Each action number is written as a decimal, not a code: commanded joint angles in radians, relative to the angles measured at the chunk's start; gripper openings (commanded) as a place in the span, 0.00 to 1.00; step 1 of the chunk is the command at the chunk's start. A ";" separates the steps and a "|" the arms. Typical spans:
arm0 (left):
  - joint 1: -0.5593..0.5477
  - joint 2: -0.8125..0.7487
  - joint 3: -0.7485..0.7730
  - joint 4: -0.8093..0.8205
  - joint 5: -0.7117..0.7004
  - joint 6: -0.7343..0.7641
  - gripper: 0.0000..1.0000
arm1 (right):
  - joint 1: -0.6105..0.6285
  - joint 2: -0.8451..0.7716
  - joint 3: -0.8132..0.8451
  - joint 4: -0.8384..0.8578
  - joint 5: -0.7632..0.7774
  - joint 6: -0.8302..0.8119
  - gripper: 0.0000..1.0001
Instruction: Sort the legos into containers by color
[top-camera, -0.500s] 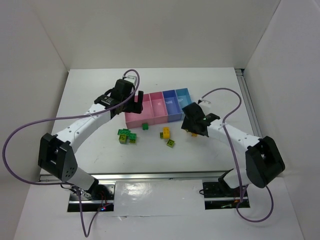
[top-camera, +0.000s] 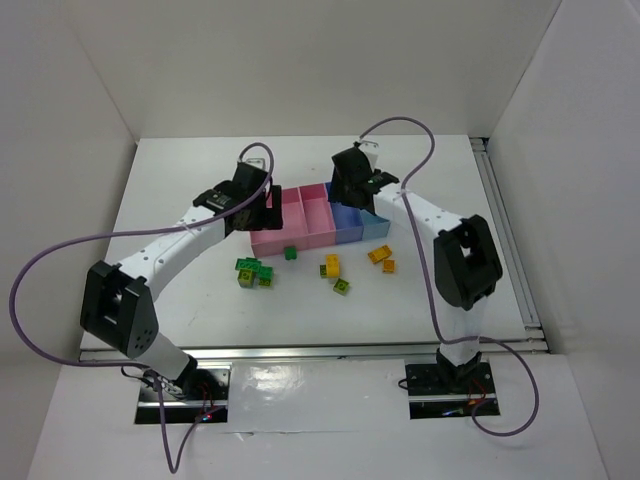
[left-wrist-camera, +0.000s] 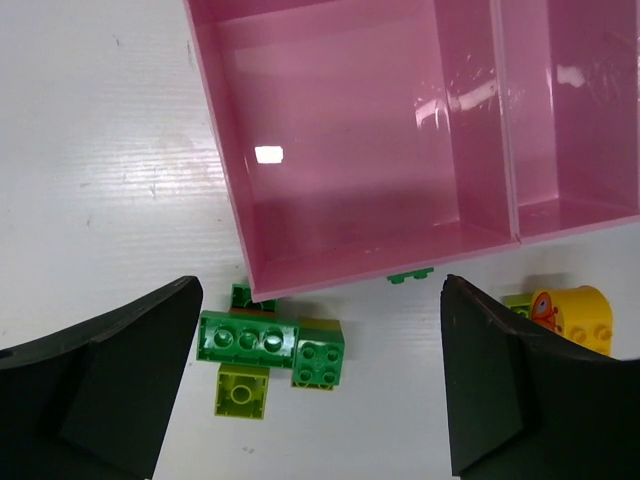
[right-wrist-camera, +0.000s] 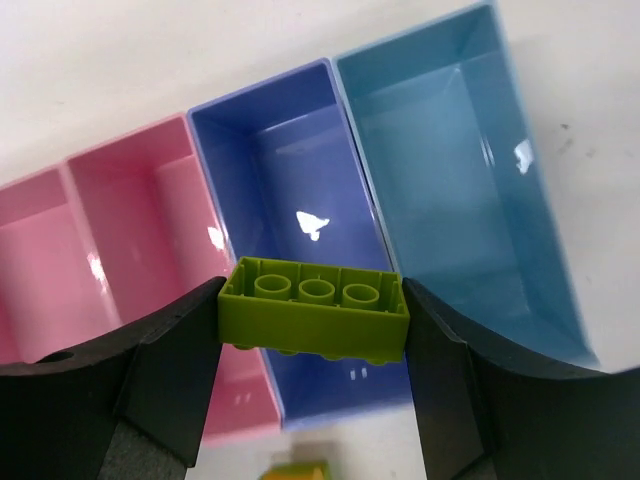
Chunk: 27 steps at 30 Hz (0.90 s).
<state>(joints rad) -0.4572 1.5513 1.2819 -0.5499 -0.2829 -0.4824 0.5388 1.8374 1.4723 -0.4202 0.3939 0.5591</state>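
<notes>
Held: a lime brick (right-wrist-camera: 314, 309), upside down and level, pinched end to end by the right gripper (right-wrist-camera: 315, 330). It hangs over the dark blue bin (right-wrist-camera: 290, 160). On one side of that bin is the light blue bin (right-wrist-camera: 450, 200), on the other the narrow pink bin (right-wrist-camera: 130, 230), all joined in one row.

Not holding: the left gripper (left-wrist-camera: 315, 400), jaws spread wide with nothing between them, above the near wall of the wide pink bin (left-wrist-camera: 330, 150).

On the table (left-wrist-camera: 100, 150), just in front of that wall, is a cluster of touching bricks: a long green brick (left-wrist-camera: 247, 340), a square green brick (left-wrist-camera: 319, 363) and a small lime brick (left-wrist-camera: 241, 390). A further green piece is half hidden by the wall.

To the right of the cluster lies a yellow brick (left-wrist-camera: 580, 318), possibly with an orange mark on its side, too blurred to tell.

Overhead view, loose in front of the bins: a dark green brick (top-camera: 290, 253), a lime-and-green brick (top-camera: 343, 287), and an orange pair (top-camera: 383, 258) near the blue end.
</notes>
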 joint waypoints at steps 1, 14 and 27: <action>-0.005 -0.065 -0.021 -0.028 -0.022 -0.076 1.00 | -0.026 0.077 0.117 0.038 -0.039 -0.045 0.66; 0.014 -0.106 0.022 -0.038 -0.124 -0.013 1.00 | -0.026 -0.260 -0.160 0.044 0.066 -0.016 0.68; 0.023 -0.054 0.033 -0.038 -0.073 -0.022 1.00 | -0.045 -0.409 -0.628 -0.040 -0.070 0.087 0.87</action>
<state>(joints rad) -0.4393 1.4857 1.2785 -0.5846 -0.3683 -0.5220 0.4992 1.4101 0.8555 -0.4614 0.3603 0.6357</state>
